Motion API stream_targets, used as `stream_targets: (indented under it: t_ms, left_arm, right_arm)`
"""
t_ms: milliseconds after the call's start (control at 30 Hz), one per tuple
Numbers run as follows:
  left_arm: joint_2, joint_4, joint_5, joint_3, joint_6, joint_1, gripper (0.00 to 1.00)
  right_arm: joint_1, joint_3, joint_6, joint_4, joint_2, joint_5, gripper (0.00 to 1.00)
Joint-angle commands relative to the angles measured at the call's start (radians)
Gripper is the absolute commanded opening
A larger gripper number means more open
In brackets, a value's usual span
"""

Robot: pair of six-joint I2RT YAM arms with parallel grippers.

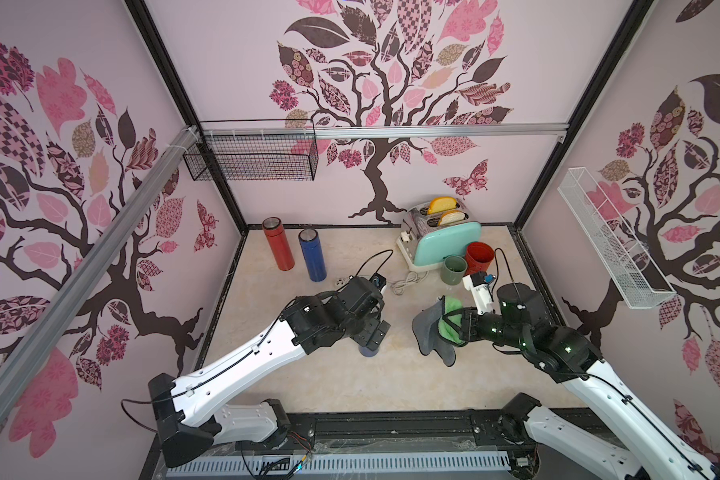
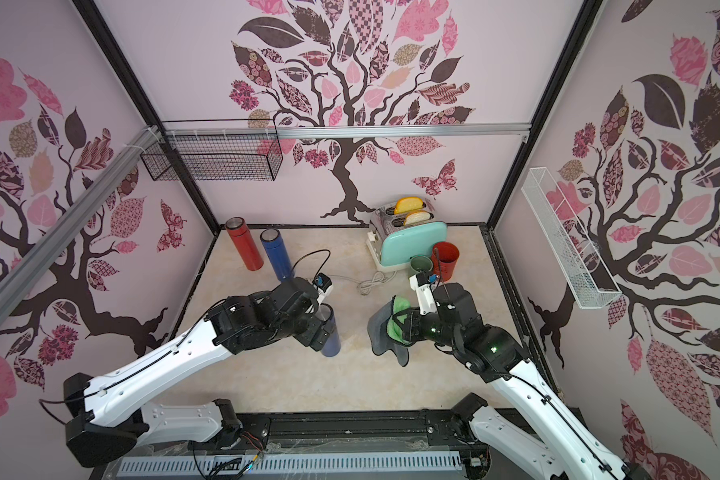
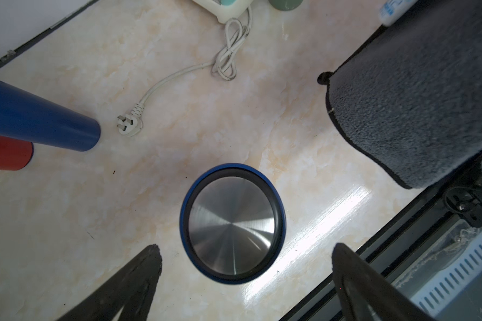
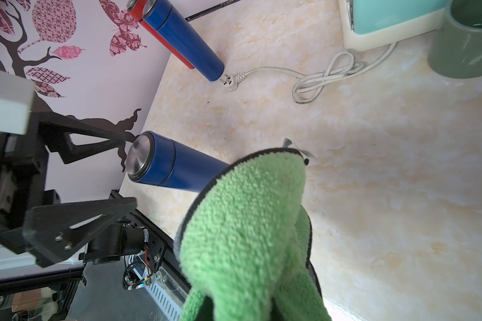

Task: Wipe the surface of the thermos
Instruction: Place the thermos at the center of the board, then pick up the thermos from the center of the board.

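A marbled beige worktop (image 1: 350,382) is sitting between walls papered with pink-leafed trees. The left gripper (image 3: 244,250) is hanging wide open over the upright blue thermos (image 3: 231,222) near the front. Beside it, the right gripper (image 1: 447,326) is clamping a green-and-grey cloth (image 4: 242,222). Only the wrist views are showing the thermos's steel lid fully.

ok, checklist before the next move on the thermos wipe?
1. thermos upright on the table: ok.
2. right pincer shut on cloth: ok.
3. left pincer steadying thermos: not ok; open, fingers either side of its top, not touching.
4. cloth against thermos: not ok; a gap shows in both top views.
5. path from cloth to thermos free of the cord: ok; it lies further back.
6. thermos already wiped: cannot tell.
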Motion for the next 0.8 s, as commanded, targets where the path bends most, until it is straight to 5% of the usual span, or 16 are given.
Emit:
stream_targets:
  t_ms: [0,167,433,767]
  left_arm:
    - [-0.076,0.047,-0.006,-0.075,0.015,-0.003,0.98]
    - [-0.193,0.188,0.01,-0.221,-0.003,-0.045,0.98]
    - [-0.345,0.517,-0.166,-0.503,0.0,-0.158,0.97]
    - [-0.53,1.161,-0.222,-0.939,0.135,-0.159,0.96]
  right_arm:
    - [0.001,-0.001,0.011,0.022,-0.007,-0.008,0.0]
    - [0.002,-0.007,0.016,0.032,-0.003,-0.011,0.0]
    - [0.001,-0.014,0.017,0.031,-0.009,-0.01,0.0]
    - [0.001,-0.03,0.017,0.033,-0.021,-0.003,0.0]
